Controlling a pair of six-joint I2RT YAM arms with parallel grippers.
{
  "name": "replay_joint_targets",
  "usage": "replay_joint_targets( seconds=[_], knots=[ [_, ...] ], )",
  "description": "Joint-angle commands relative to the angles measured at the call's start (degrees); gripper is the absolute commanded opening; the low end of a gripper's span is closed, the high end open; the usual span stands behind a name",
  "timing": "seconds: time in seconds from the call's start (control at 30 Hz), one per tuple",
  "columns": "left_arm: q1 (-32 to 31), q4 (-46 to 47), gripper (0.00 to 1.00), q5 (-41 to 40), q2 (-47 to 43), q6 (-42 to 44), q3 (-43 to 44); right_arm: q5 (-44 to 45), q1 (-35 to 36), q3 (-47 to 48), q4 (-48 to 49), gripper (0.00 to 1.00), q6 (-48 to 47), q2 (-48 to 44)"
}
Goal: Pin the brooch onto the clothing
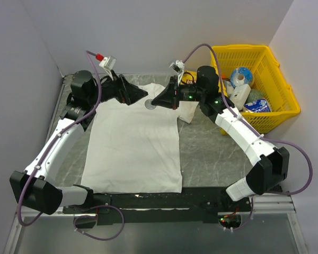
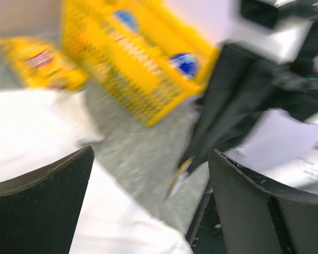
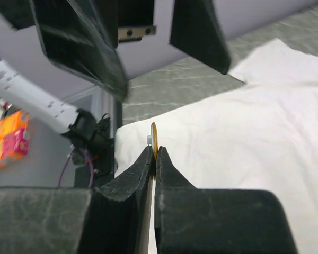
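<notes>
The right gripper (image 3: 154,154) is clamped on the brooch (image 3: 154,136), a thin golden disc held edge-on and protruding beyond the fingertips. It hangs over the far end of the T-shirt (image 1: 132,143), near the collar. The fabric lies flat on the tabletop (image 1: 212,153), below the brooch. The left gripper (image 1: 141,93), jaws wide apart and empty, faces it from the left.

Motion blur smears the left wrist view: the yellow basket (image 2: 132,63) and the yellow bag (image 2: 40,61) beside it carry unreadable print. The right gripper (image 3: 155,159)'s pressed-together fingertips leave most of the brooch (image 3: 154,138) sticking out, seen edge-on in the right wrist view as a thin golden edge. From above, the T-shirt (image 1: 135,143)'s far neckline is partly covered by the right gripper and the left gripper (image 1: 142,94).
</notes>
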Motion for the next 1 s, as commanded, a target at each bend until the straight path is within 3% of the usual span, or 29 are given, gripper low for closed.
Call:
replay_joint_targets(
  seconds=[0.0,0.33,0.5,0.97],
  knots=[
    [-0.11,-8.86,0.92,-10.84,-2.19,6.17,-4.59,11.52,-0.17,-4.14,0.48,0.0,7.28,-5.75],
    [-0.28,4.04,0.77,-0.21,-6.59,1.78,-13.92,13.46,-0.17,-8.72,2.33,0.0,11.25,-9.19],
    [-0.28,9.76,0.77,3.14,-7.55,-1.64,-16.12,13.2,-0.17,-8.63,2.5,0.0,11.86,-9.1],
    [-1.25,19.61,0.59,8.76,-3.25,-8.59,-15.95,9.51,-0.88,-8.54,5.66,0.0,14.06,-9.19]
  ],
)
